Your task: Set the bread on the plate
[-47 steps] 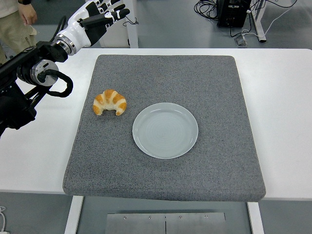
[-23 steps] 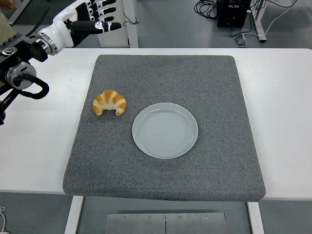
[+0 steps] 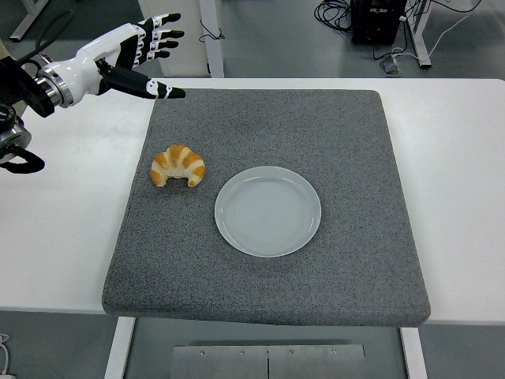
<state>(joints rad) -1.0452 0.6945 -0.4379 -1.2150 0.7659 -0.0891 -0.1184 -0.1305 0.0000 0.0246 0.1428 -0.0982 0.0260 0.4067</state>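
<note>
The left hand (image 3: 136, 57) hangs above the far left corner of the tabletop (image 3: 63, 213), its fingers (image 3: 162, 35) spread wide and holding nothing, the thumb reaching out toward the back left corner of the grey mat (image 3: 347, 142). Its white shell joins a black arm that comes in from the picture's left edge.

Further right and nearer the camera, the bread (image 3: 178, 165), a golden croissant, lies on the left part of the mat, well apart from the hand. It rests flat, its curved back toward the far side and its two tips pointing toward the near edge.

Just beside it to the right, not touching it, sits the plate (image 3: 268, 211), a pale round dish near the middle of the mat, with nothing on it.

At the picture's top right, on the floor beyond the tabletop, cables (image 3: 335, 12) and a black box (image 3: 377, 20) show.
</note>
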